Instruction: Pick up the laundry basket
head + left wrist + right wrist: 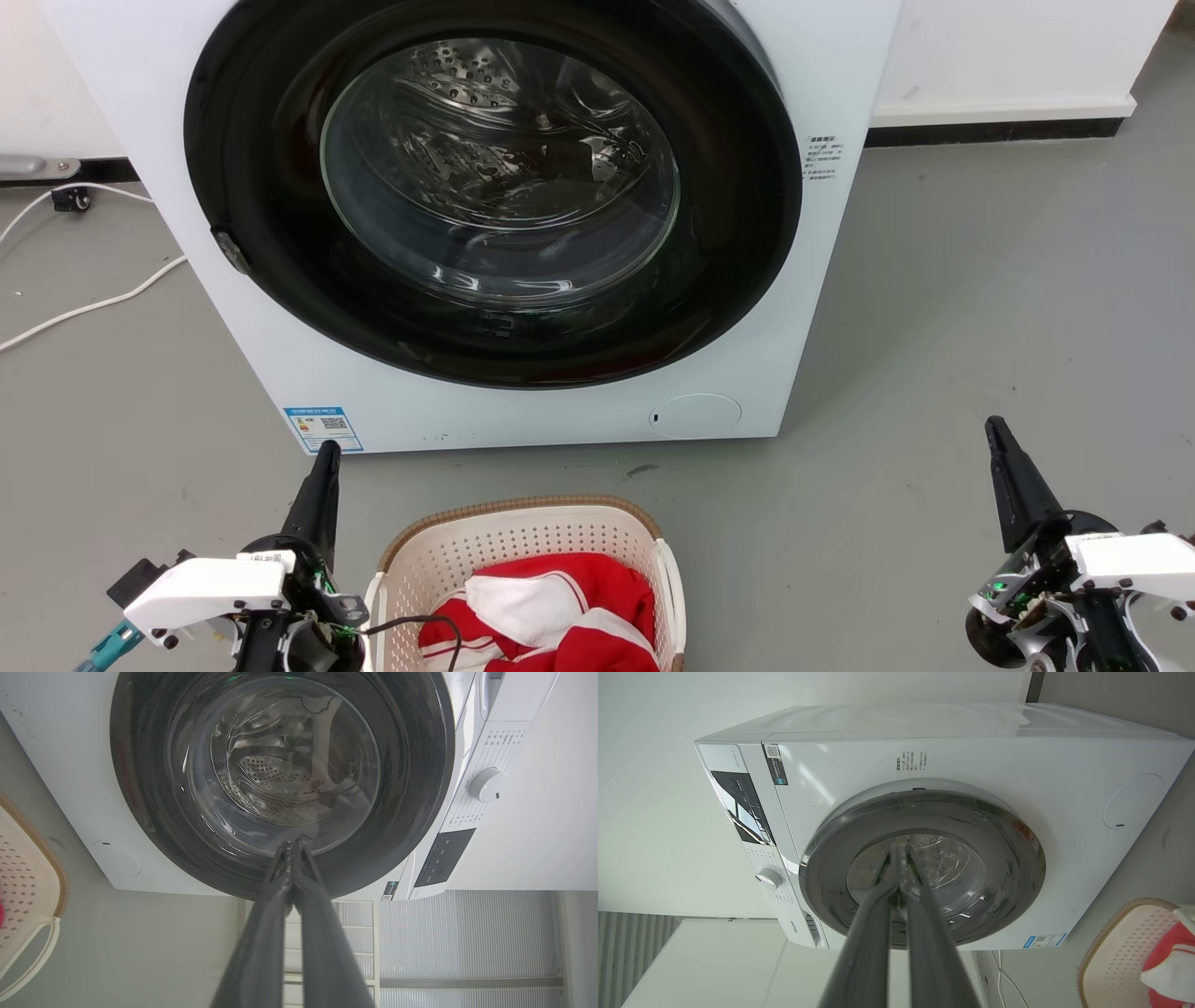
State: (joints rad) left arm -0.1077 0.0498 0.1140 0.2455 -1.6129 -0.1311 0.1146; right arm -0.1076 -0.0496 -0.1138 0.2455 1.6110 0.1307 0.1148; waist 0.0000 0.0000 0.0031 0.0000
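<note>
basket: the basket (523, 546) sits on the floor (934, 327) right in front of the washer (467, 420), low centre in the head view, between the two arms, so each side is in reach of its own arm
load: red and white clothes (560, 607) piled inside, so I'd guess it wants holding on both sides to stay level
left claw: the left claw (325, 457) is well above the basket's left handle (373, 597), pointing forward at the washer, fingers pressed together, nothing in them
right claw: the right claw (999, 448) is well off to the right, fingers pressed together too, empty (further to go than the left)
stage: nothing grabbed yet, I reckon; both claws need to spread first
</note>
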